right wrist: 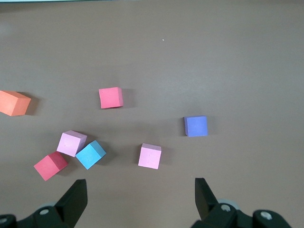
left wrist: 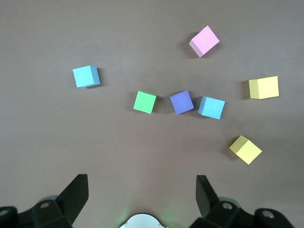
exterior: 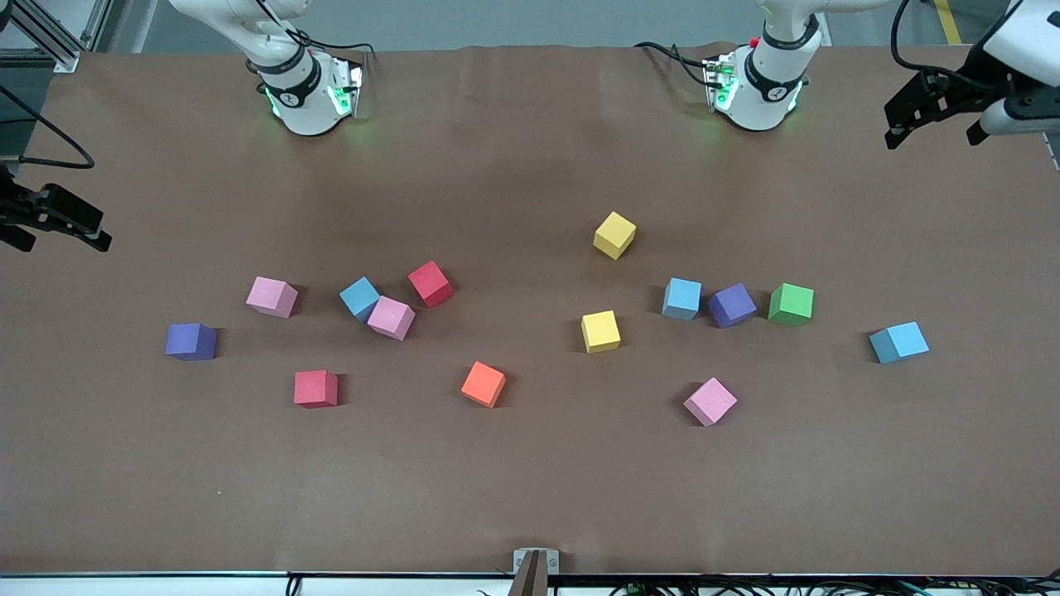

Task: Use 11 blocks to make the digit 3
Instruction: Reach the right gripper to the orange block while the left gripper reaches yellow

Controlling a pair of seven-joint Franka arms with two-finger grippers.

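Note:
Several blocks lie scattered singly across the middle of the brown table. Toward the right arm's end are a purple block (exterior: 191, 341), two pink blocks (exterior: 272, 296) (exterior: 391, 317), a light blue block (exterior: 359, 298), two red blocks (exterior: 430, 283) (exterior: 315, 388) and an orange block (exterior: 484, 384). Toward the left arm's end are two yellow blocks (exterior: 614, 234) (exterior: 600, 331), a light blue (exterior: 681, 298), a purple (exterior: 732, 305), a green (exterior: 791, 304), a pink (exterior: 710, 401) and another light blue block (exterior: 898, 342). My left gripper (exterior: 934, 132) (left wrist: 141, 179) and my right gripper (exterior: 65, 242) (right wrist: 140, 182) each hang open and empty over their own end of the table.
Both arm bases (exterior: 306, 91) (exterior: 758, 87) stand at the table edge farthest from the front camera. A small metal bracket (exterior: 536, 563) sits at the nearest edge. Bare table (exterior: 530, 488) stretches between the blocks and that edge.

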